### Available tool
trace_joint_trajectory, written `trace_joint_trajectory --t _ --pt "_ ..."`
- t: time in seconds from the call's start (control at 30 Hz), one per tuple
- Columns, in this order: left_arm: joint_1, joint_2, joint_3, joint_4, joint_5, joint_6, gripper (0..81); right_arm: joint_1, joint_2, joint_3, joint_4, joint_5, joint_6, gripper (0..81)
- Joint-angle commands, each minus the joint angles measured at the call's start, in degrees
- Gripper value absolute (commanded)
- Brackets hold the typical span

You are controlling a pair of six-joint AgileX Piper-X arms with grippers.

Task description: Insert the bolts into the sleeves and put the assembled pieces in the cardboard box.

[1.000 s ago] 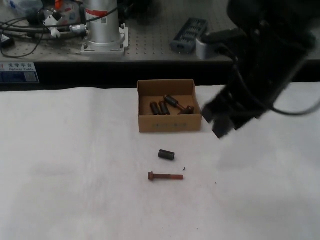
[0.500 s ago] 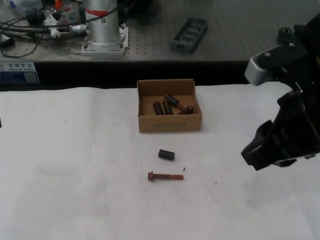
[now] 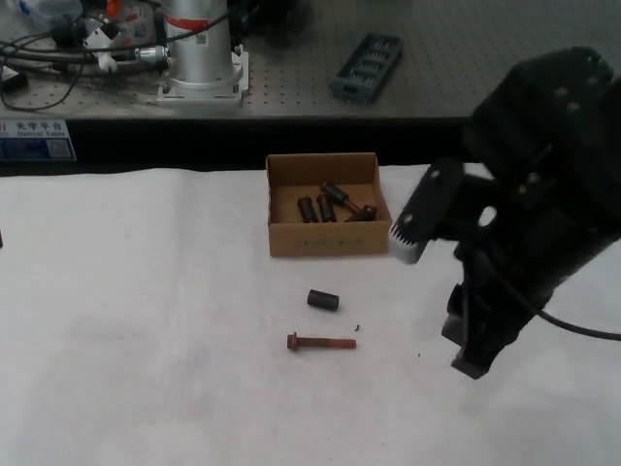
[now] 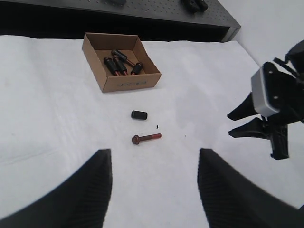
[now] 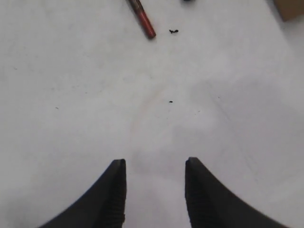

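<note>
On the white sheet [image 3: 146, 340] lies one reddish bolt [image 3: 321, 342]. It lies flat, and in the high view its long side runs from 9 o'clock to 3 o'clock, with the head at 9 and the thin end pointing to 3. A short black sleeve [image 3: 323, 300] lies on its side at 12 o'clock from the bolt, near it but not touching. Its long side also runs almost from 9 to 3. Farther toward 12 o'clock sits the cardboard box [image 3: 330, 240], with a few put-together pieces [image 3: 325, 206] lying inside. The right gripper [image 3: 473, 361] hangs low over the sheet at 3 o'clock from the bolt, well apart from it. Its two fingers [image 5: 118, 190] are spread, with nothing between them. The left gripper [image 4: 154, 190] is held high above the sheet, and its fingers are wide apart too and hold nothing.
</note>
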Motion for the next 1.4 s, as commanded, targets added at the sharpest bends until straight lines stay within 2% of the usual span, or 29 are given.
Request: trace_joint_trajectory --t 0.0,0.17,0.37,0.63,0.8,1.37 --pt "-0.2 -0.4 -0.3 -0.2 0.1 0.7 39.8 0.1 6.1 -3.8 -2.4 1.2 -3.5 30.4" --pt "-0.2 -0.4 -0.3 -0.2 0.1 2.2 39.8 0.5 13.6 -9.7 -4.2 -3.7 -3.5 30.0" --pt "-0.2 -0.4 -0.3 -0.2 0.1 2.2 39.8 1.6 19.5 -14.2 -6.8 -8.6 -3.5 23.5" --pt "-0.2 -0.4 1.4 -0.3 0.1 2.2 39.8 6.9 22.8 -16.1 -9.6 -11.1 -3.0 23.5" --pt "-0.2 -0.4 4.4 -0.3 0.1 2.1 39.8 9.2 25.2 -16.1 -12.0 -10.3 -3.0 23.5" --pt "-0.2 -0.6 4.5 -0.3 0.1 2.1 39.8 8.6 29.6 -16.3 -18.7 -3.1 -6.9 23.3"
